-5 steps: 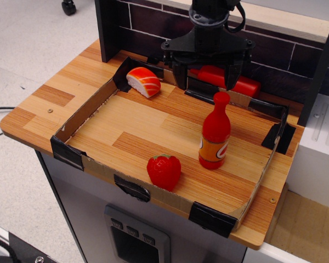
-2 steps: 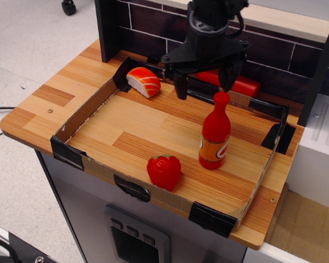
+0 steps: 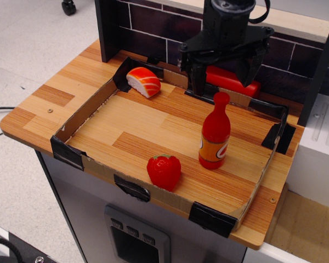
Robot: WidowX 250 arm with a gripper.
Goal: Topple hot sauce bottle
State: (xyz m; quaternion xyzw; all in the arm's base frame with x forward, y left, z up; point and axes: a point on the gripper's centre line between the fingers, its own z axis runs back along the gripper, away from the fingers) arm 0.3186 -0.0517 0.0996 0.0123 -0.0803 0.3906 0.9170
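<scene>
The hot sauce bottle [image 3: 215,134] stands upright in the right part of the cardboard-walled tray [image 3: 79,118]. It is glossy red with an orange label and a rounded cap. My black gripper [image 3: 222,82] hangs open above and just behind the bottle's cap, one finger [image 3: 196,82] to the left of the cap and the other up to its right. It holds nothing and does not touch the bottle.
A squat red strawberry toy [image 3: 164,171] sits at the tray's front wall. A salmon sushi piece [image 3: 143,81] lies at the back left. A long red bottle [image 3: 233,81] lies behind the tray against the dark brick wall [image 3: 148,27]. A white box [image 3: 318,148] stands right.
My gripper has moved to the right, from left of the bottle's cap to straddling it from behind. It stays open. The bottle has not moved.
</scene>
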